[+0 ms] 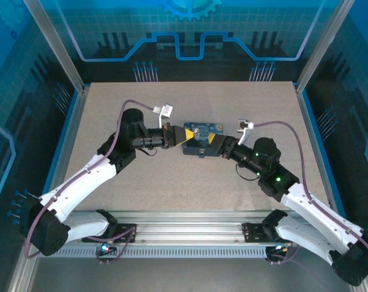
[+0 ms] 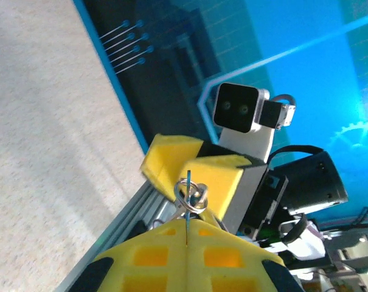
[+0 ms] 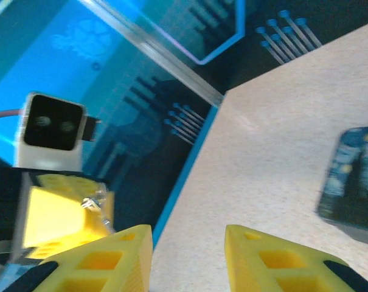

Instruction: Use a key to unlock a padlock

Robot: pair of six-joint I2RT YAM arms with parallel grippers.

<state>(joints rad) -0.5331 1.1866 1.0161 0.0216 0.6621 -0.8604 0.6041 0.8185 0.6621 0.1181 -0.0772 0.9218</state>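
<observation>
1. The left gripper [image 2: 187,234] has its yellow fingers pressed together on a thin dark metal key [image 2: 188,182]. The blade stands straight up out of the seam in the lower middle of the left wrist frame.
2. A small silver wire ring [image 2: 194,196] loops round the key just above the fingertips (its coils overlap, so I cannot count them).
3. The right gripper [image 3: 188,243] is held wide, with a clear gap between its two yellow fingers at the bottom of the right wrist frame and nothing between them.
4. From overhead, the left gripper [image 1: 182,135] and the right gripper [image 1: 213,140] face each other tip to tip at the centre of the frame.
5. Between and under them lies a blue-and-yellow night-sky tin box [image 1: 201,130] on the speckled beige table [image 1: 171,188]. Both fingertips overlap its ends in that view, and its lid is on.
6. The right wrist frame has the tin box [image 3: 354,182] at the right edge, and the left gripper [image 3: 80,219] with the silver ring [image 3: 91,204] at lower left.
7. The left wrist frame shows the right gripper [image 2: 190,167] just behind the key, fingers spread, with a white-cased camera [image 2: 240,108] above it.
</observation>
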